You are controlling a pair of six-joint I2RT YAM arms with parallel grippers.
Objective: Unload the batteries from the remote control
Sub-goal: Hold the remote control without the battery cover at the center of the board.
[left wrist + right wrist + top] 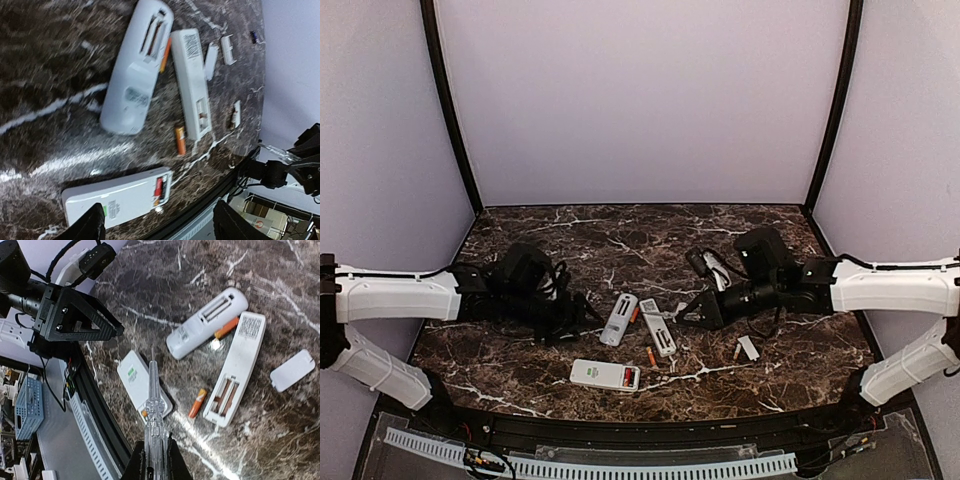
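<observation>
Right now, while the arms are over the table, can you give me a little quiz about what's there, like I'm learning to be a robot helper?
1. True or false: the right gripper is holding nothing.
2. How many remotes lie on the table? A) two B) three C) five
3. Fill in: the remote nearest the front edge has a ___ label.
Key: 1 false, it grips a clear pointed tool. 2 B. 3 green.
</observation>
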